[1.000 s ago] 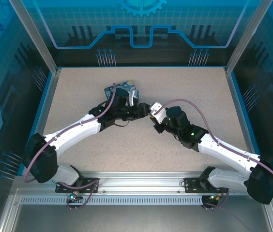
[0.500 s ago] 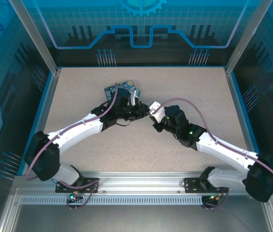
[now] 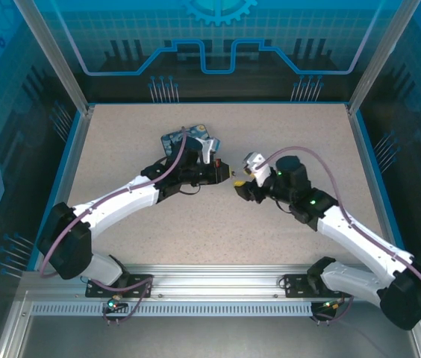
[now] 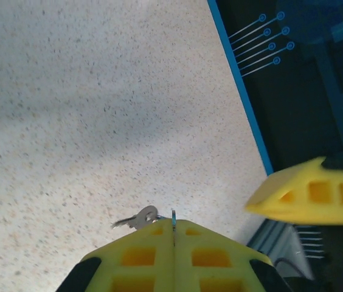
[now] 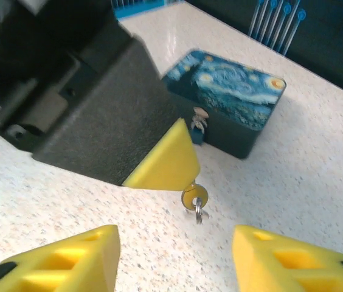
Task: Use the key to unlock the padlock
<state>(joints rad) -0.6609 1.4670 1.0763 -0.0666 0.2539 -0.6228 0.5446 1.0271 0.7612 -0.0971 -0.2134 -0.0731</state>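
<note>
My left gripper [image 4: 173,228] is shut on the key [image 5: 194,196]. The key's thin round head pokes out below the yellow fingertip [image 5: 162,159], looking brassy. A small ring [image 5: 199,212] runs through the head, and a second grey key [image 4: 140,217] dangles from it. My right gripper [image 5: 174,243] faces the held key, open and empty, a short way off. In the top view the left gripper [image 3: 226,172] and right gripper [image 3: 244,176] are tip to tip with a small gap. A tiny metal piece [image 5: 199,120] on the tin's front wall looks like the padlock.
The blue-and-yellow painted tin [image 5: 226,91] stands on the speckled table just behind the left gripper, and it appears in the top view [image 3: 184,137] as well. One right finger [image 4: 308,194] shows at the right of the left wrist view. Blue frame rails border the table.
My right gripper has drawn back to the right, away from the left gripper's tip, leaving a gap between them. The left arm has stayed nearly still, holding the key.
</note>
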